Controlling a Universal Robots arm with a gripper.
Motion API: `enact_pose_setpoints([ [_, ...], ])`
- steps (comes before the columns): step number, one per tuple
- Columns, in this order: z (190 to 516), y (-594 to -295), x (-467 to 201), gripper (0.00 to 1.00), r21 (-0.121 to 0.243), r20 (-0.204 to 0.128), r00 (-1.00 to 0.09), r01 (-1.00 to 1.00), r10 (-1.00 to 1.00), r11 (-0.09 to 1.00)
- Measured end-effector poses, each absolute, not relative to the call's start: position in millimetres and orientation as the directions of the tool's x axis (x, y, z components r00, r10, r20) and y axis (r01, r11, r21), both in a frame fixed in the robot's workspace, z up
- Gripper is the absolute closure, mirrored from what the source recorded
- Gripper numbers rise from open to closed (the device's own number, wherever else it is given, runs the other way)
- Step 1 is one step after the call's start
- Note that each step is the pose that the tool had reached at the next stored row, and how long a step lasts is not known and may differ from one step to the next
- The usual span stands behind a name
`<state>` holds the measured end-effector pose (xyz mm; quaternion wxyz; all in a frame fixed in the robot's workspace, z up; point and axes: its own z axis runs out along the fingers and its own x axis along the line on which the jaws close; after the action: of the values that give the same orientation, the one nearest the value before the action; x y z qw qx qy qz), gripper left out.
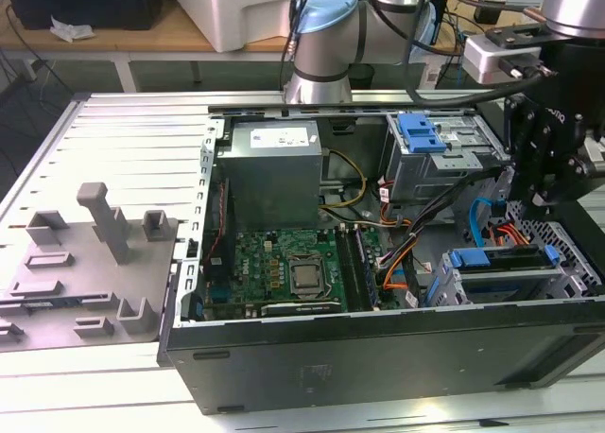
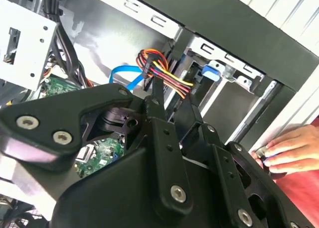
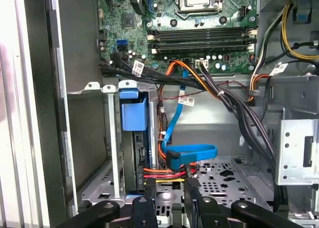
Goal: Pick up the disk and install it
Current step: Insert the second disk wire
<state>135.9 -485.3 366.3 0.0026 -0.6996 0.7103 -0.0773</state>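
End effector [image 3: 172, 200] released, empty, above cage floor; cables [image 3: 192, 156] just ahead; disk [image 1: 501, 259] docked.

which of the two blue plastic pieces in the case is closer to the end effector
The blue bracket on the lower drive cage, just below the end effector; the blue tab sits on the farther cage.

The disk [image 1: 501, 259] sits inside the open computer case, slotted into the lower drive cage [image 1: 567, 263] at the corner on the exterior view's right. It stands on edge. Its blue carrier bracket runs along the upper edge as a blue piece at each end and a long dark stretch between, with grey metal showing below it. In the first wrist view the disk [image 3: 133, 113] shows end-on: a blue bracket end between the cage's upright metal rails, with a dark narrow body behind it.
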Motion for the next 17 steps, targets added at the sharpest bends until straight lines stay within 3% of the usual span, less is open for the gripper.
enact_pose_setpoints([
  [9, 366, -465, 135, 0.64, -0.104, 0.196, -0.019, -0.995, -0.98, -0.001],
  [17, 366, -461, 127, 0.64, -0.103, 0.207, -0.021, -0.995, -0.978, 0.0],
])
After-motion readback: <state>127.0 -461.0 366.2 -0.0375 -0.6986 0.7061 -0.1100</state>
